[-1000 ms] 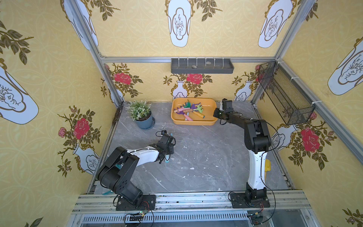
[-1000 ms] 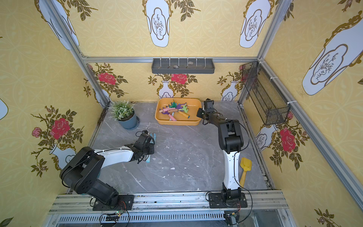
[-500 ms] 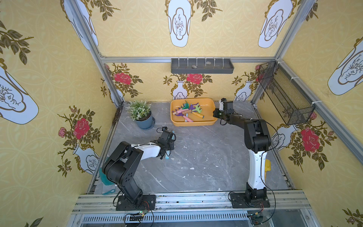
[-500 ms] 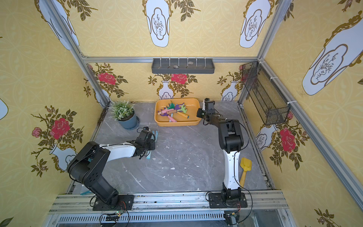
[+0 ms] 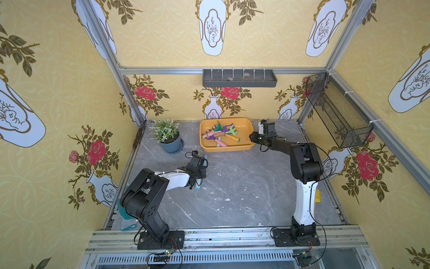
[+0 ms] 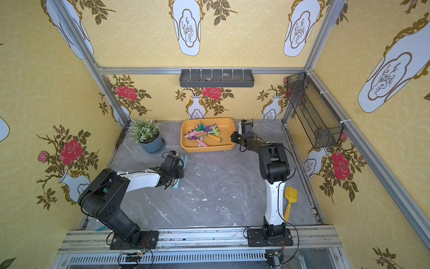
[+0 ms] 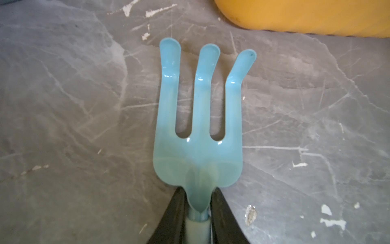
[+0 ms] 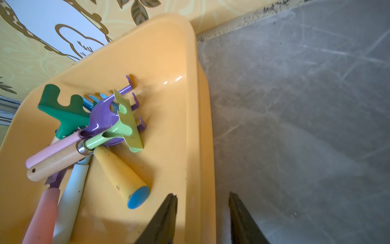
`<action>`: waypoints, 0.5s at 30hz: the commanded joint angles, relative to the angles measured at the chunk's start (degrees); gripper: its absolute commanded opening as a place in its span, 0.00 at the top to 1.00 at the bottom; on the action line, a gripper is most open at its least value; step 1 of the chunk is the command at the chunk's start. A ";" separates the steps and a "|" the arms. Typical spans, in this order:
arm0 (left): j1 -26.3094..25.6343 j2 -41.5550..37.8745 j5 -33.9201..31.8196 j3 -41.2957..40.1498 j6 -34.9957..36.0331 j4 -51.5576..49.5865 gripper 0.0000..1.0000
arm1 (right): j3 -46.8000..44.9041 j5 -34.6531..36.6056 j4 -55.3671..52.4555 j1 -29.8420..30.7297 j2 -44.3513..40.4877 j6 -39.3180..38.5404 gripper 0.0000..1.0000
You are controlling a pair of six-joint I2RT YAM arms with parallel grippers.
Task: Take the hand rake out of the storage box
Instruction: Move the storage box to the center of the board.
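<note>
The storage box (image 5: 226,149) (image 6: 209,149) is an orange-yellow tray at the back of the table. Several hand rakes (image 5: 221,135) (image 8: 109,124) lie piled in it. A light blue hand rake (image 7: 198,131) (image 6: 185,160) lies outside the box, low over the table with its prongs toward the box. My left gripper (image 7: 198,211) (image 5: 199,171) is shut on its neck. My right gripper (image 8: 202,195) (image 5: 252,137) is open. Its jaws straddle the box's right rim (image 8: 202,105), one inside and one outside, holding nothing.
A potted plant (image 5: 166,135) stands left of the box. A grey divided tray (image 5: 239,78) hangs on the back wall and a black mesh basket (image 5: 337,111) on the right wall. A yellow shovel (image 6: 290,198) lies by the right arm's base.
My right gripper's jaws have opened at the box's right rim. My left arm has shifted slightly with the blue rake still in its grip.
</note>
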 commanded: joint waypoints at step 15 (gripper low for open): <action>-0.07 3.68 2.09 2.30 -1.80 -5.36 0.71 | -19.59 2.05 -0.80 -0.04 -22.71 3.67 0.03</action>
